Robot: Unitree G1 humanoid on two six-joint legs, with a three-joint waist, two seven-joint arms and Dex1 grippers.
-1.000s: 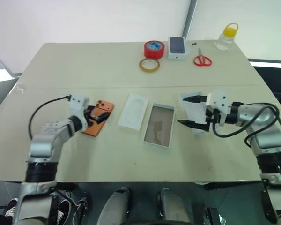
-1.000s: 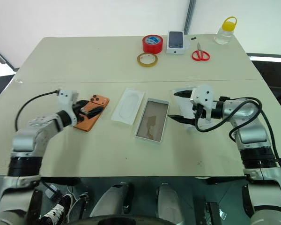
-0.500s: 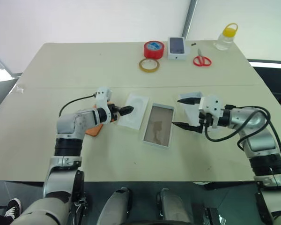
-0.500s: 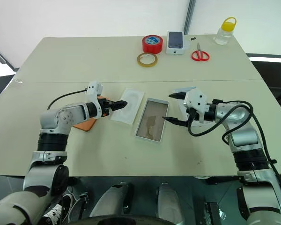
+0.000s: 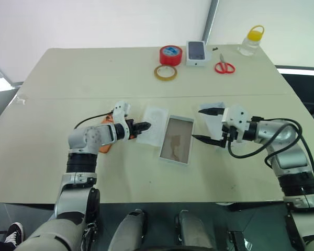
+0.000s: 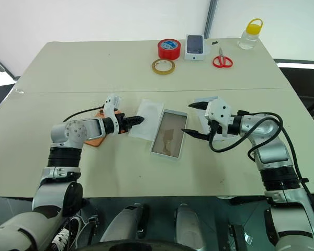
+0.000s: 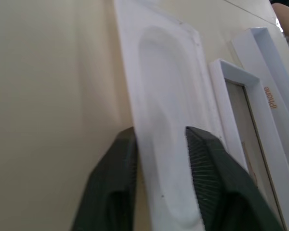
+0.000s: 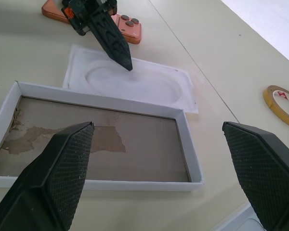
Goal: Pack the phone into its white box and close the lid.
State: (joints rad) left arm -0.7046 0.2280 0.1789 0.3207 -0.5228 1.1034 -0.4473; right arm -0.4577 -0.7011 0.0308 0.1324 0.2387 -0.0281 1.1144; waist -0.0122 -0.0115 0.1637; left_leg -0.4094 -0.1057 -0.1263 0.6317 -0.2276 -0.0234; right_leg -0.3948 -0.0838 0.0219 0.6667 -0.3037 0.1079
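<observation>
Left gripper point(image 6: 138, 120) is pinching the near edge of the flat white insert point(image 6: 148, 112), one finger on top of it and one at its edge, as the left wrist view shows. The phone point(image 6: 97, 137) is lying back-up on the tabletop point(image 6: 94, 68) just behind that arm, lenses visible in the right wrist view, mostly hidden in the head views. The white box point(image 6: 168, 134) is sitting open just beside the insert, its brownish floor bare. Right gripper point(image 6: 188, 118) is hanging with fingers spread wide, holding nothing, over the gap between the white box and the lid point(image 5: 213, 119), which is lying under the right hand. At the far edge are lying red tape point(image 6: 169, 48), a tan tape ring point(image 6: 163, 66), a small printed box point(image 6: 195, 47), scissors point(image 6: 222, 60) and a bottle point(image 6: 250, 33).
</observation>
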